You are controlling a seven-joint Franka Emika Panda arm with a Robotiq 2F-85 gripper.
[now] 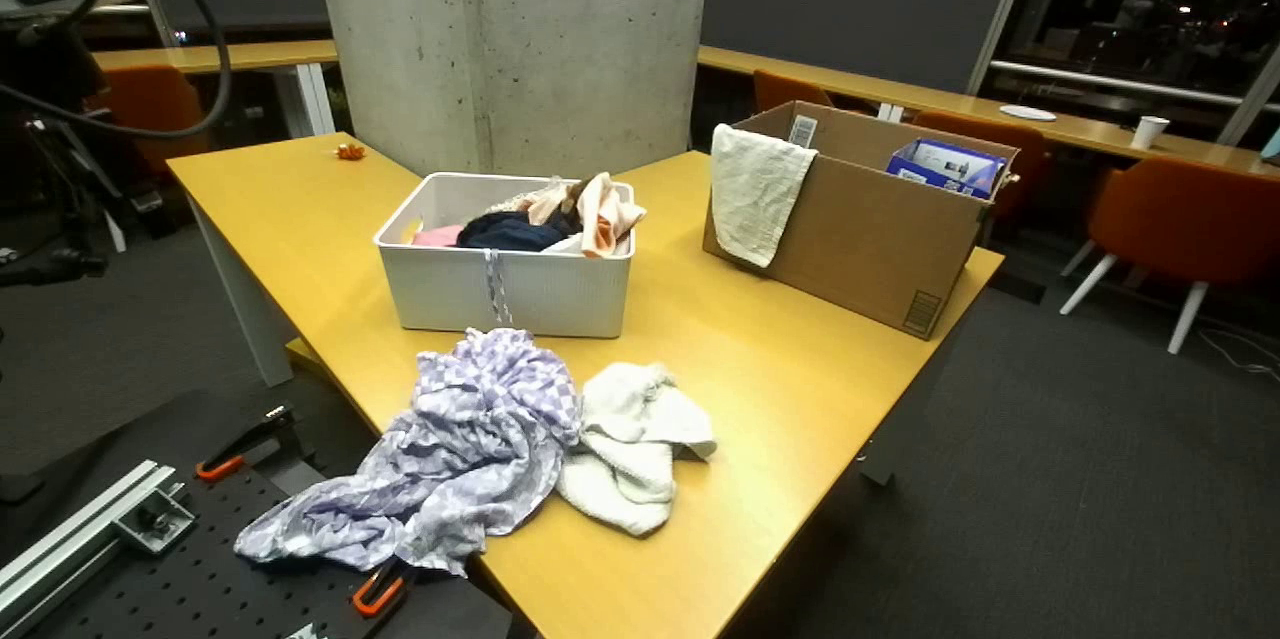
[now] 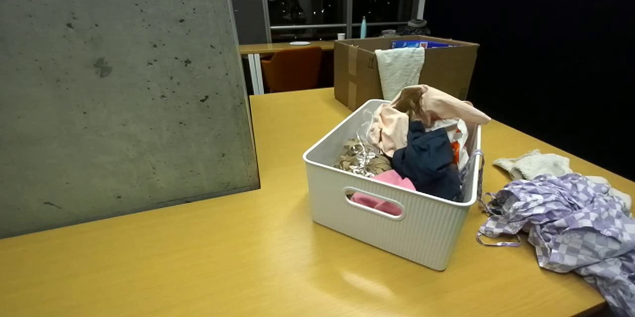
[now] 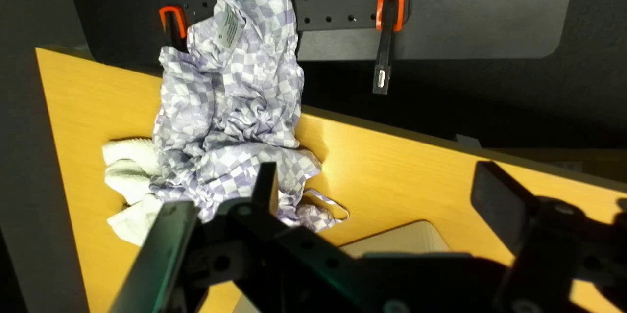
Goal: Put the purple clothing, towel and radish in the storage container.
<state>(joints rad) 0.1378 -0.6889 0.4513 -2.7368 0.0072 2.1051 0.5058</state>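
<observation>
Gripper hangs empty, jaws wide apart; in the wrist view purple clothing lies up and left of the gap, its length crossing the edge of the worktop.

See cream cloth towel part-hidden behind purple-checked cloth clothing cut off at an exterior view's right edge; cannot identify small orange object on yellow wooden worktop.

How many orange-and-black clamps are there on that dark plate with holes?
2. One clamp sticks out past the edge of the plate; the other clamp is beside the purple clothing, which seems to cover its end. More could be hidden beneath it.
</observation>
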